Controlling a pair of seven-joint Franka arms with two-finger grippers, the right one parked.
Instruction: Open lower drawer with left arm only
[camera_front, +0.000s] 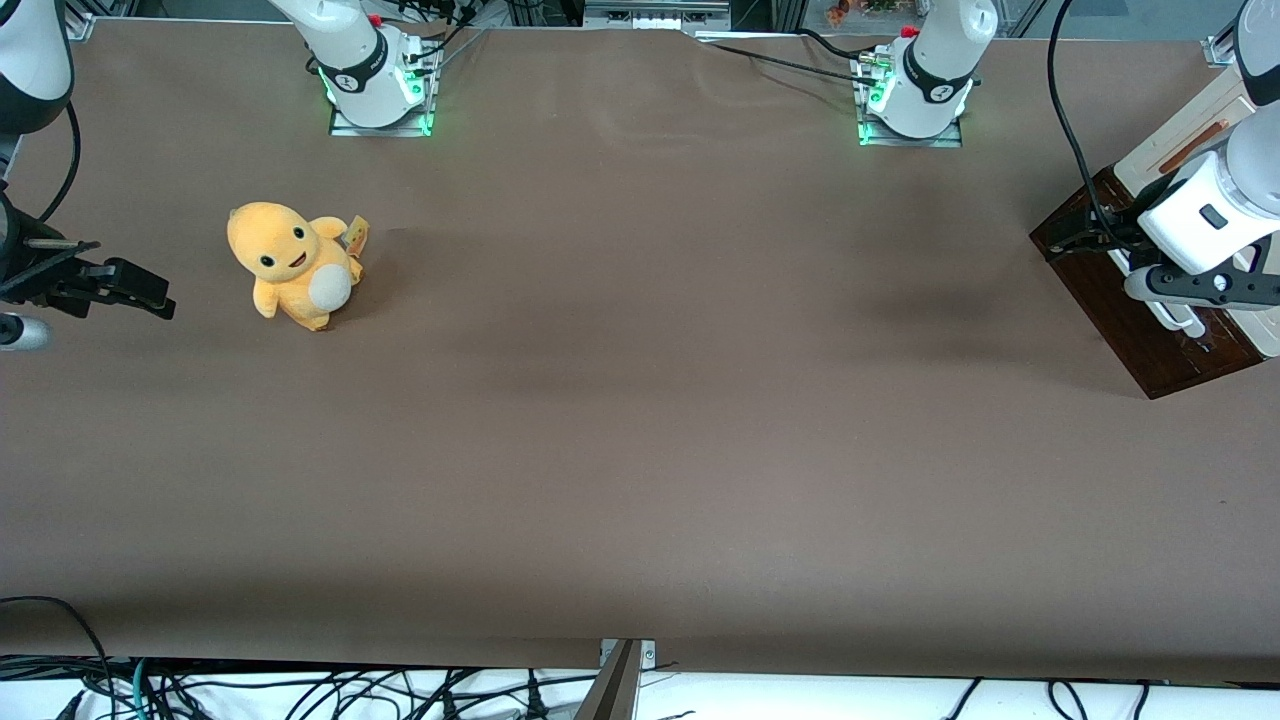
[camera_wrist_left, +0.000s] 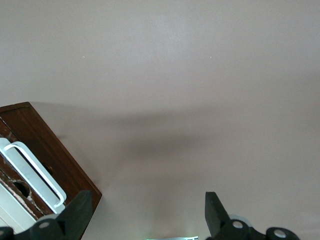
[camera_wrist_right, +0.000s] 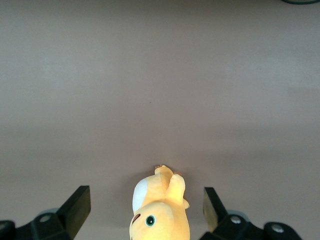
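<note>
The lower drawer (camera_front: 1105, 290) shows its dark brown glossy front at the working arm's end of the table, with a white bar handle (camera_front: 1168, 318). The left arm's white-grey wrist (camera_front: 1212, 212) hangs just above that front. My gripper (camera_front: 1135, 262) is open and holds nothing. In the left wrist view the gripper (camera_wrist_left: 145, 215) stands wide open at the drawer's edge. One finger (camera_wrist_left: 76, 214) is beside the corner of the drawer front (camera_wrist_left: 52, 152), close to the white handle (camera_wrist_left: 34, 172), without touching it.
A cream-white panel with a thin reddish-brown handle (camera_front: 1190, 135) stands above the drawer front. A yellow plush toy (camera_front: 292, 265) sits toward the parked arm's end of the table, also seen in the right wrist view (camera_wrist_right: 160, 212). Brown table cover (camera_front: 640, 400) spans between.
</note>
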